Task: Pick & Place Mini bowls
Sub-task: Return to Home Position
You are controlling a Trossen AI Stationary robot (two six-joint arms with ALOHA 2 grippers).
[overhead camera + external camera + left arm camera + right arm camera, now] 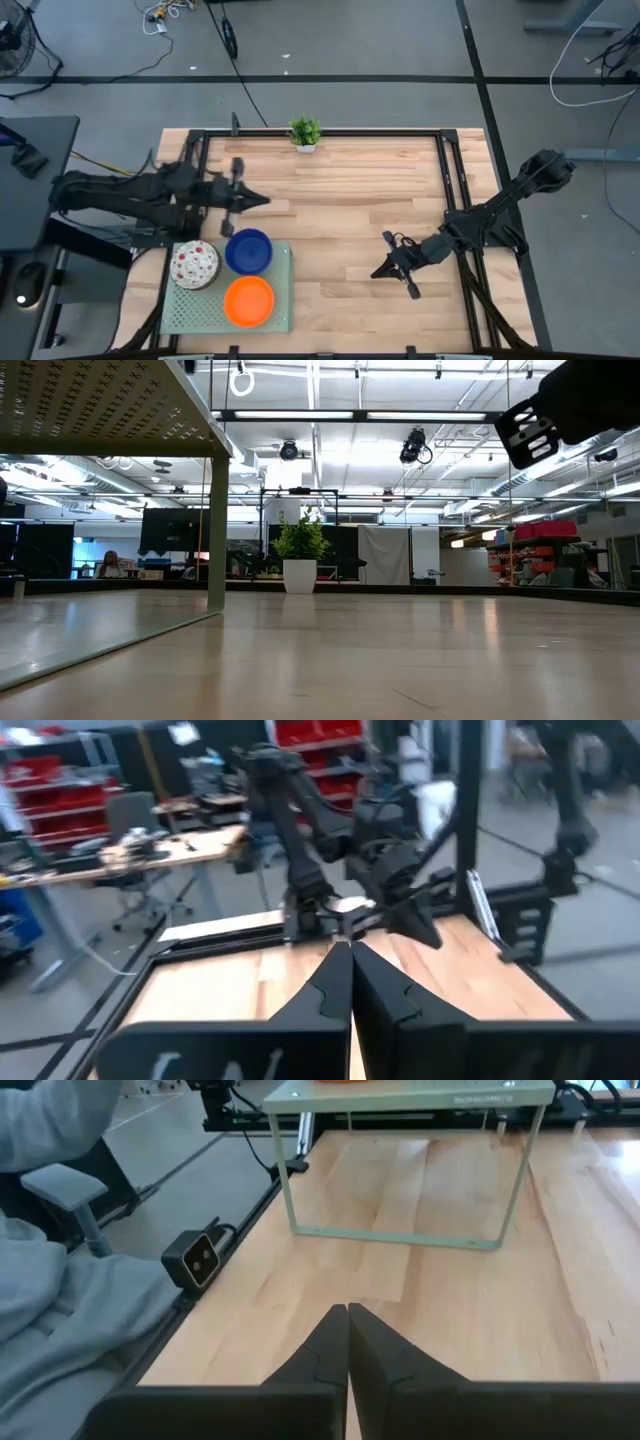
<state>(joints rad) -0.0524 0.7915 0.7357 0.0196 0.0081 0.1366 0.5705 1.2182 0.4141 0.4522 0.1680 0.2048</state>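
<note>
Left pincer [350,952] and right pincer [347,1312] are closed on nothing; round blue, orange and speckled mini bowls [248,250] sit on the pale green perforated shelf [283,300]. Not homing yet, I'd judge: the left arm is still working, only the right is idle.

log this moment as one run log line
on green shelf: speckled bowl, blue bowl, orange bowl | left tool: shut, empty, over table beside shelf | right tool: shut, empty, over table, right half
</note>
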